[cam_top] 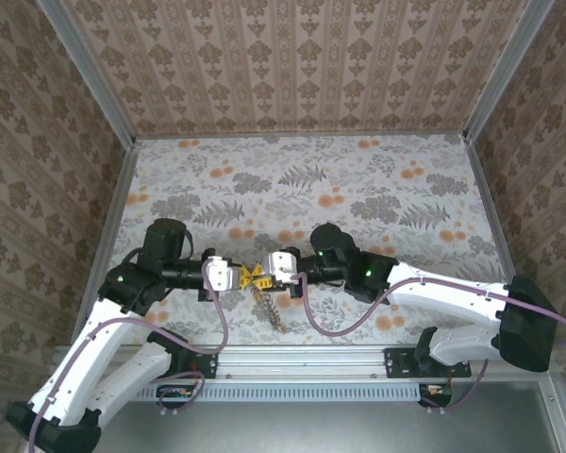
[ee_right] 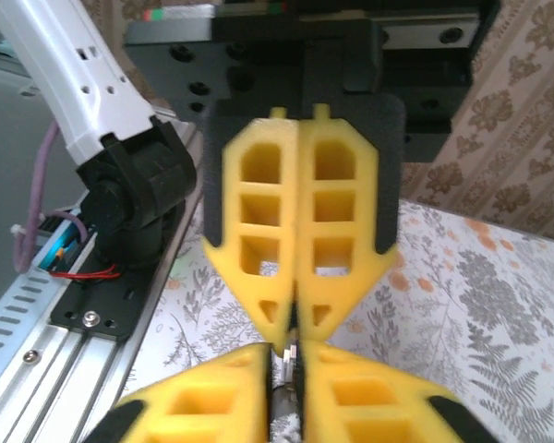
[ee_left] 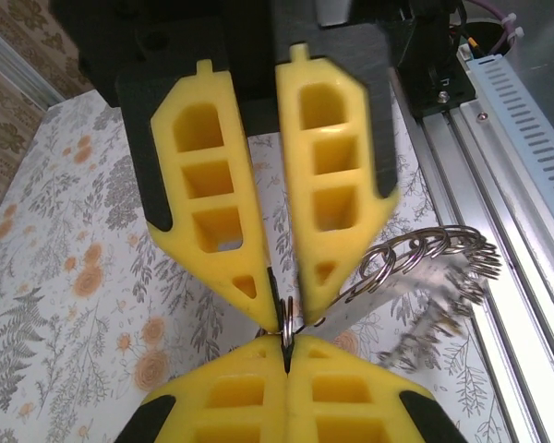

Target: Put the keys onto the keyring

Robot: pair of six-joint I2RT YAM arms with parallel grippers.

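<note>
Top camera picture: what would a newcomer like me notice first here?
Two bright yellow grippers meeting tip to tip above the table's near middle: the left gripper and the right gripper. Between them the left one pinches a silvery keyring, its chain dangling toward the metal rail.

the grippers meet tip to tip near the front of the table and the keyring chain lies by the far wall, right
No: the keyring chain trails from where the left gripper and right gripper meet toward the near rail, per the top external view.

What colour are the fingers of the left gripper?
Yellow fingers; the left wrist view shows them best.
</note>
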